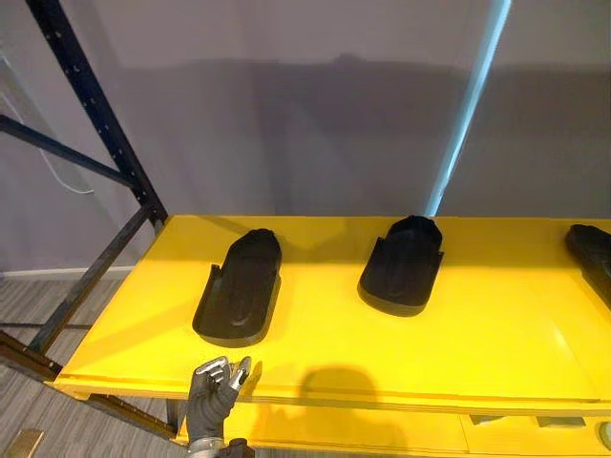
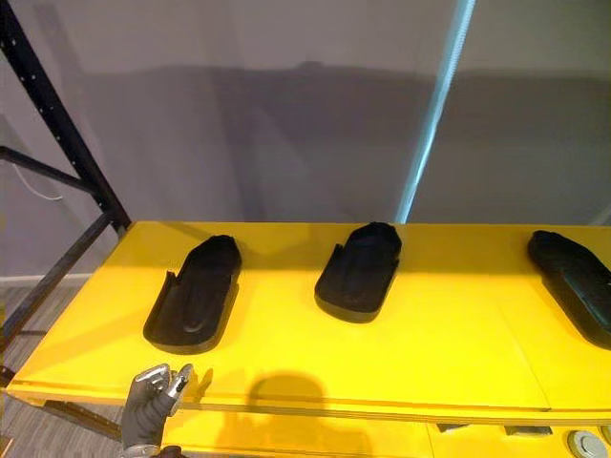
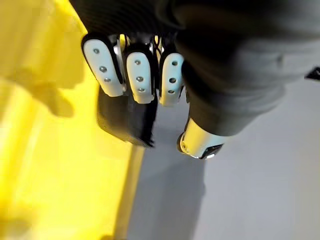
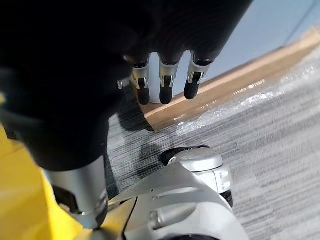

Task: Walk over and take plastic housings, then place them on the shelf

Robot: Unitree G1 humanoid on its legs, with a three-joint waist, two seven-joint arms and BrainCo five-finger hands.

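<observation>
The shelf (image 2: pixel 401 353) is a yellow board, with a second one below it, fixed to a black rack (image 1: pixel 95 105) at its left edge. It carries three black housings, well apart in a row, each lying flat and running roughly front to back. That spacing probably leaves room to grasp each one from the front edge.

- **Left housing** (image 2: pixel 194 294): nearest the front left corner.
- **Middle housing** (image 2: pixel 360 270): further back, mid-shelf.
- **Right housing** (image 2: pixel 573 281): by the right edge.

The left hand (image 1: pixel 218 382) is raised at the front edge, just in front of the left housing. Its fingers are loosely bent and hold nothing, so it is likely lining up a reach for that one. The right hand (image 4: pixel 166 80) hangs low over the floor with its fingers straight and empty, and it looks idle.
</observation>
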